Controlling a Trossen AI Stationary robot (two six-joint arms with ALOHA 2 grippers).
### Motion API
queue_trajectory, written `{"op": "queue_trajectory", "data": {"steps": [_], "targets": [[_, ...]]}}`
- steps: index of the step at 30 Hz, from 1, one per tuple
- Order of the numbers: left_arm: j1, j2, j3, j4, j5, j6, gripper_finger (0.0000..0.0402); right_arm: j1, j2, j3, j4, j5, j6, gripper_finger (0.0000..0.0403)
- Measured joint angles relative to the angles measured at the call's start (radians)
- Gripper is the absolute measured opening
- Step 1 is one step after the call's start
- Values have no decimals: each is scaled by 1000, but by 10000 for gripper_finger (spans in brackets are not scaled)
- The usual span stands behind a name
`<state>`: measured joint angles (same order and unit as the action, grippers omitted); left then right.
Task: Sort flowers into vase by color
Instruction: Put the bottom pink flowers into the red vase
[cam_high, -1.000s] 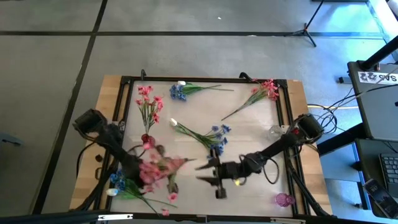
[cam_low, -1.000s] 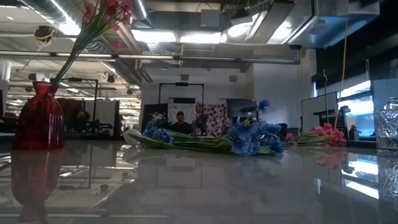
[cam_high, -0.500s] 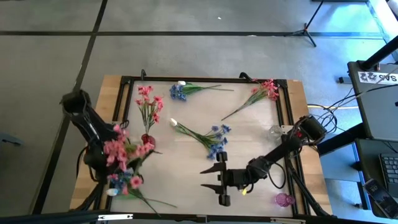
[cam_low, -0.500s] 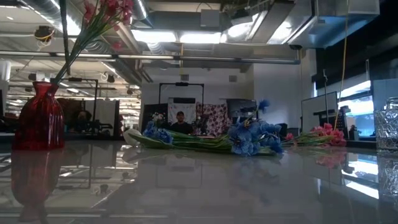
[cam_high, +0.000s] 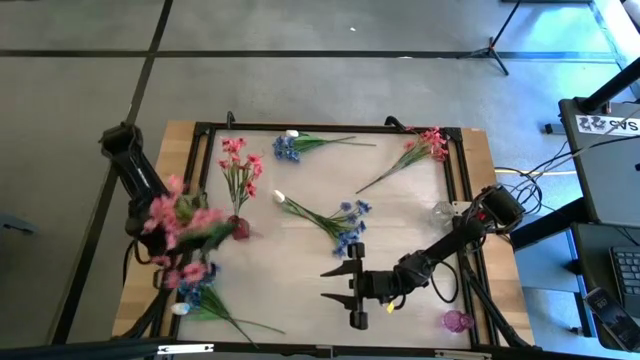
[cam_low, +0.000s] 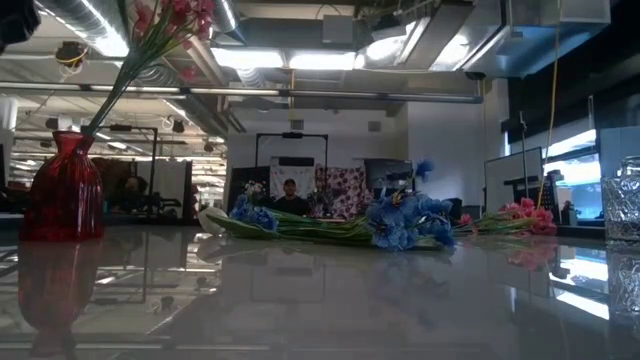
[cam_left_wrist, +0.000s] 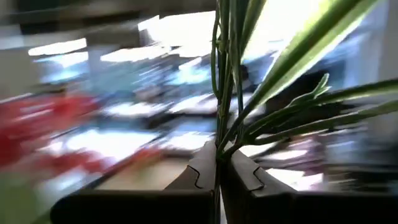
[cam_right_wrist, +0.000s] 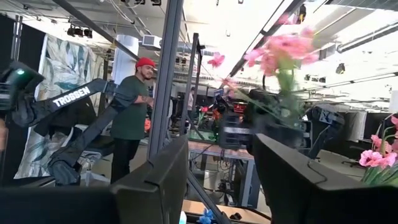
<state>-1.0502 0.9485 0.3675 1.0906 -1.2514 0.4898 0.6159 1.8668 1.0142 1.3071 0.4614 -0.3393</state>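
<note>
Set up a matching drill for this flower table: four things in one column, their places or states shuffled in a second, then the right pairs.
Things:
1. red vase
2. pink sprig in the left end effector
3. blue-and-white sprig
4. right end effector

States:
A. lying flat mid-table
B. open, holding nothing
C. lifted off the table, stems clamped
D. standing upright with pink flowers in it

Pairs: 1-D, 2-C, 3-A, 4-B
</note>
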Motion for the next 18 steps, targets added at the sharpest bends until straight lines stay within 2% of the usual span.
{"op": "queue_trajectory", "data": {"steps": [3, 6, 8, 9, 12, 18], "targets": [[79, 11, 1, -173, 316, -227, 2, -1, 0, 0, 0, 0, 0, 182], [222, 62, 12, -318, 497, -445, 2, -1, 0, 0, 0, 10, 0, 182], [315, 98, 22, -375, 600, -516, 2, -1, 0, 0, 1, 20, -2, 182], [352, 104, 29, -417, 630, -523, 2, -1, 0, 0, 1, 19, -4, 182], [411, 50, 42, -629, 607, -537, 2, -1, 0, 0, 0, 20, -4, 182], [383, -271, 65, -959, 603, -593, 2, 28, 0, -2, -35, 47, -35, 182]]}}
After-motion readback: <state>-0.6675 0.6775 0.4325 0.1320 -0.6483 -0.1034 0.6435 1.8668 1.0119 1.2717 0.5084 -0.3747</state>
